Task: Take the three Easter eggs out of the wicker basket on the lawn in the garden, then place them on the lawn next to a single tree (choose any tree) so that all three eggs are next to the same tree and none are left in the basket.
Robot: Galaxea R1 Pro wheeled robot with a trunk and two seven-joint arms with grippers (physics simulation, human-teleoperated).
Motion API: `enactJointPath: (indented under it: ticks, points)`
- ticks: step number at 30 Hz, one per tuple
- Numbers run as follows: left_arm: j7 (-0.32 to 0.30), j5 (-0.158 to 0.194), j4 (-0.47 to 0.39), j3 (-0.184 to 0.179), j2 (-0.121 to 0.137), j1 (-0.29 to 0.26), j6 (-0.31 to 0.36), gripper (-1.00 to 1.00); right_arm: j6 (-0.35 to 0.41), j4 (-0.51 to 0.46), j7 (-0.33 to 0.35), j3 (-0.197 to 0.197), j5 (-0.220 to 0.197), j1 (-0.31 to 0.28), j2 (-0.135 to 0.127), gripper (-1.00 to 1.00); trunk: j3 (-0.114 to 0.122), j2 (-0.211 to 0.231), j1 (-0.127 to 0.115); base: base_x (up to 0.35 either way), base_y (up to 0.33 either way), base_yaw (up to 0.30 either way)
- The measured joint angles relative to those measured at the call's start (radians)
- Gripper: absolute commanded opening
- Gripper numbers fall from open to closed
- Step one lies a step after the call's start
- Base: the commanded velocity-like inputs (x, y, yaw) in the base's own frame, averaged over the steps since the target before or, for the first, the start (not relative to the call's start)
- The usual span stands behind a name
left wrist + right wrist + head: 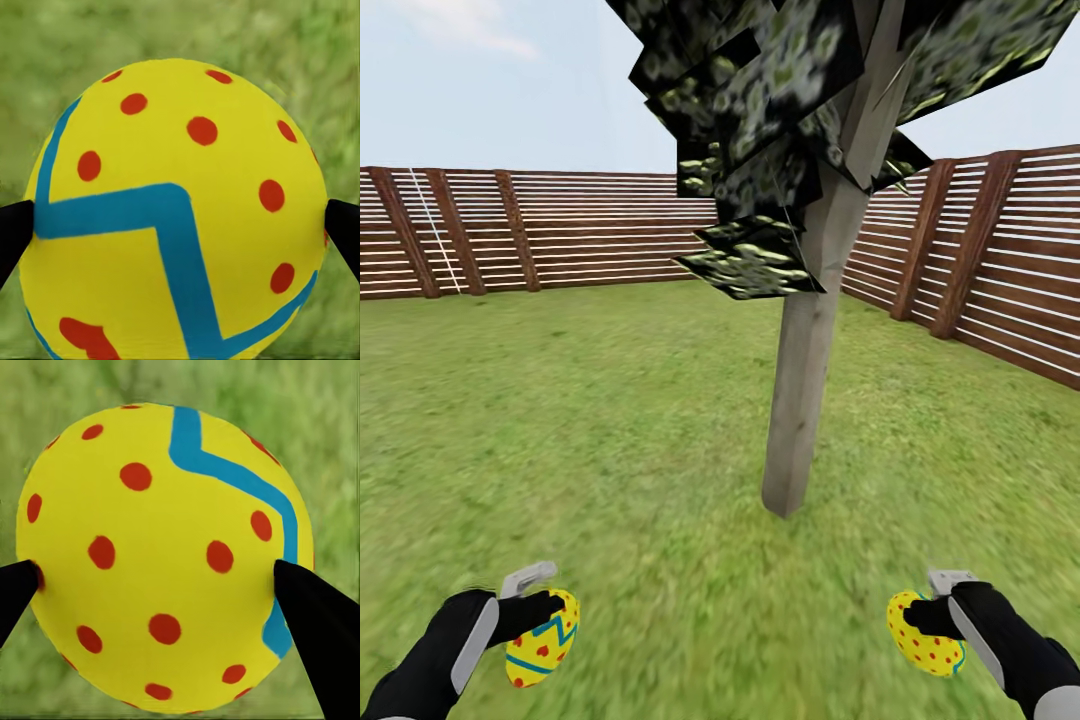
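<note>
Across the garden, the lawn (610, 420) runs flat and mottled green to a brown slat fence (560, 230) on the far sides. Ahead, right of centre, stands the tree (805, 400), pale trunk upright, dark crown above.

Left gripper (538, 612): closed around an Easter egg (542, 638), yellow with red spots and a blue zigzag; in the left wrist view the black fingertips (15, 232) press both flanks of it (176, 214), grass beneath.

Right gripper (932, 612): likewise clamped on a second egg (925, 632); the right wrist view shows its fingertips (315, 622) touching the shell (161, 555) on either side.

Status (judgement): two eggs are out and carried, held above the grass near the tree but short of its base. Neither is set down yet. Third egg and basket unaccounted for from these views; one more trip is likely.
</note>
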Motion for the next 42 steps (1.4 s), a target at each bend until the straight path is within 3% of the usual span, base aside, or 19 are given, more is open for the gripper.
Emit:
enactJointPath:
  ticks: [5, 11, 12, 15, 17, 37, 42]
  points:
    - [0.001, -0.001, 0.029, -0.001, -0.028, 0.028, -0.029, -1.00, -0.006, 0.028, -0.013, -0.004, 0.005, 0.000, 0.022, -1.00, 0.000, 0.000, 0.000, 0.048, -0.247, 0.001]
    - [0.005, -0.004, 0.062, -0.013, -0.032, 0.063, -0.063, -1.00, -0.004, 0.062, -0.015, 0.006, 0.008, 0.000, 0.030, -1.00, 0.000, 0.000, 0.000, 0.031, -0.337, 0.272]
    - [0.004, -0.005, 0.088, -0.013, -0.032, 0.074, -0.075, -1.00, -0.004, 0.110, -0.015, 0.008, 0.009, 0.000, 0.032, -1.00, 0.000, 0.000, 0.000, 0.001, -0.339, 0.298]
    - [0.003, -0.002, 0.089, -0.014, -0.032, 0.074, -0.075, -1.00, -0.006, 0.113, -0.017, 0.068, 0.007, 0.000, 0.036, -1.00, 0.000, 0.000, 0.000, 0.000, -0.339, 0.299]
    - [0.001, -0.002, 0.087, -0.014, -0.032, 0.074, -0.075, -1.00, -0.007, 0.114, -0.018, 0.084, 0.007, 0.000, 0.038, -1.00, 0.000, 0.000, 0.000, 0.000, -0.339, 0.299]
    - [0.001, -0.002, 0.087, -0.030, -0.034, 0.074, -0.075, -1.00, -0.007, 0.115, -0.019, 0.088, 0.007, 0.000, 0.039, -1.00, 0.000, 0.000, 0.000, 0.000, -0.340, 0.299]
    - [0.001, -0.002, 0.089, -0.031, -0.034, 0.074, -0.075, -1.00, -0.006, 0.115, -0.016, 0.087, 0.006, 0.000, 0.039, -1.00, 0.000, 0.000, 0.000, 0.000, -0.340, 0.095]
